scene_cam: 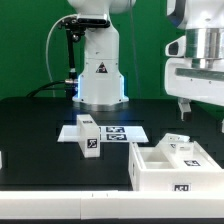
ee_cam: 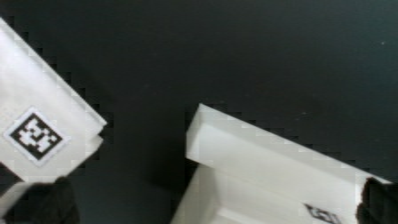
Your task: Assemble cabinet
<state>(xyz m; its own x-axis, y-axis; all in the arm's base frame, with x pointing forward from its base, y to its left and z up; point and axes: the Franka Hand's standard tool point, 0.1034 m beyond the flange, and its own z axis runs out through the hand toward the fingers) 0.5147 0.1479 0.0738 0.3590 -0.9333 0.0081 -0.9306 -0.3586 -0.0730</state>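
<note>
Panda's gripper [scene_cam: 184, 104] hangs empty, fingers spread apart, just above the far edge of the cabinet box [scene_cam: 168, 168]. The box lies almost straight below it, so a short descent looks next. A tagged panel [scene_cam: 90, 137] stands well off the box, toward the exterior view's left.

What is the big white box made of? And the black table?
The cabinet box looks like smooth matte white plastic, judging by its thick, even moulded walls. The table looks covered in dull black cloth or sheet; I cannot tell which.
</note>
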